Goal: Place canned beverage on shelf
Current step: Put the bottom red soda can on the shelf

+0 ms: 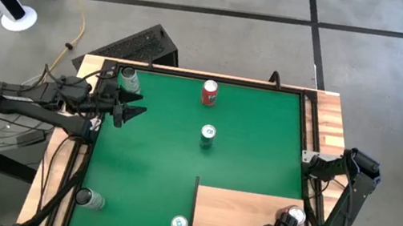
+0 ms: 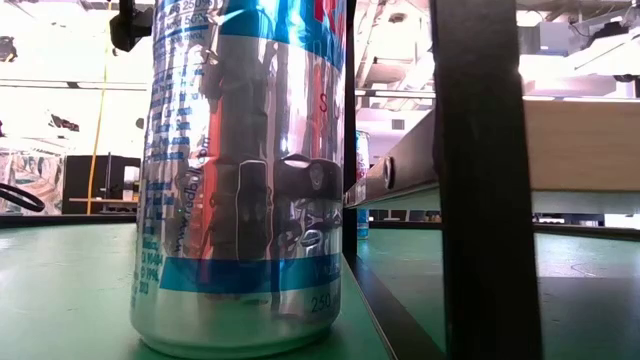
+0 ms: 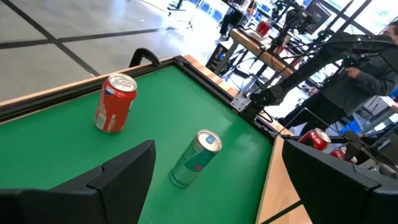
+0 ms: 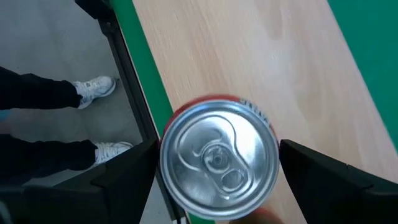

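Right gripper [image 4: 214,165] over shelf [image 4: 249,56], jaws spread around upright red can [image 4: 219,158]. Left gripper [image 1: 130,111] spread, idle at bench's far-left edge.

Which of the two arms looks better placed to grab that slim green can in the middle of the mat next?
The left one, probably. Its claw is open and points across the green mat towards the slim green can. The right claw is busy at the pale wooden shelf, straddling a red-sided can.
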